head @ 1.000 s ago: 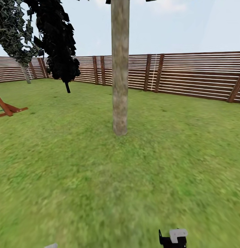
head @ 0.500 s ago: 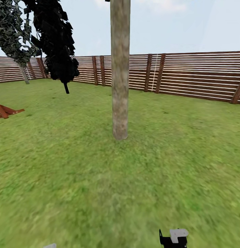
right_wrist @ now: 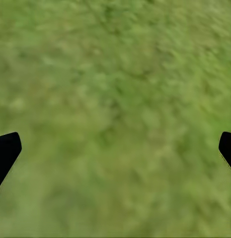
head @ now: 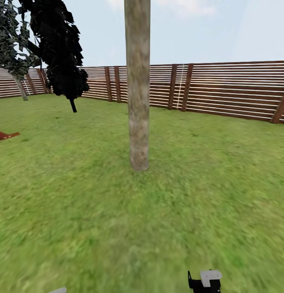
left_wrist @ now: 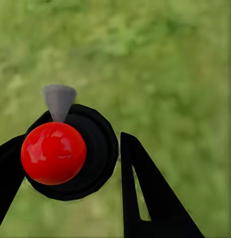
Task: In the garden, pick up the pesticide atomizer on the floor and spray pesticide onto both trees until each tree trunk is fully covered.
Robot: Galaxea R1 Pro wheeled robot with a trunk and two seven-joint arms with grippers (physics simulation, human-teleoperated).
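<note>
Pesticide atomizer (left_wrist: 70,153) gripped between the left gripper's (left_wrist: 65,198) fingers over the grass (head: 77,211).
Right gripper (right_wrist: 115,148) spread wide, holding nothing; tree trunk (head: 138,89) stands ahead.

A thick, straight tree trunk (head: 138,85) stands upright in the middle of the head view, pale beige-grey with blotchy mottling, its base planted in the grass and its top cut off by the upper edge. The floor (head: 77,211) is a bright green, blurry lawn spreading all around it. In the left wrist view the pesticide atomizer (left_wrist: 70,151) sits between the left tool's two dark fingers, seen end-on as a round black body with a glossy red cap and a small grey nozzle, above the grass.
</note>
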